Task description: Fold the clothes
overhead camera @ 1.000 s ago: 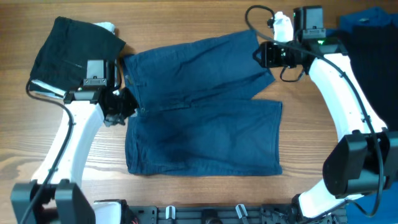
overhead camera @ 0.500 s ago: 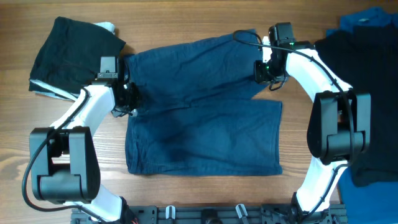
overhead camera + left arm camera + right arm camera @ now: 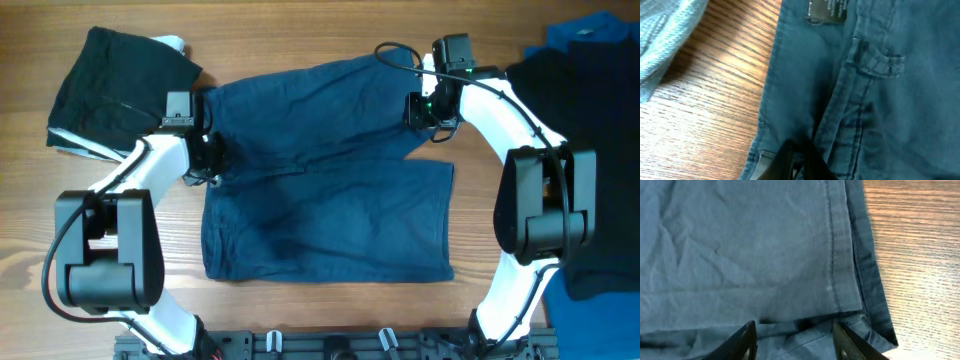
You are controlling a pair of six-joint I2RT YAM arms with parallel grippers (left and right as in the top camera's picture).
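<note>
Showing navy shorts (image 3: 320, 190) spread flat in the middle of a wooden desk (image 3: 330, 305), waistband to the left and leg hems to the right, with a white robot arm reaching in from each side.

At far left, a black garment (image 3: 115, 80) lies just beside the waistband, with pale blue cloth (image 3: 665, 35) showing at its edge. The left jaws are closed and appear to pinch the waistband edge, though the wrist view shows only their tips against a raised ridge of denim. If that pinch holds only a thin ridge or a single layer, a lift could let the cloth slip or peel the layers apart.

Further right, the right jaws stand apart, straddling the hem corner (image 3: 855, 315) of the upper leg without gripping it. The under layer sticks out past the top one there, so closing could catch just one layer and skew the fold. With one side held and the other free, a pull from the left would drag the shorts crooked.

At far right, a second black garment (image 3: 590, 170) and a bright blue one (image 3: 590, 30) lie close to the right arm, which could snag them.
</note>
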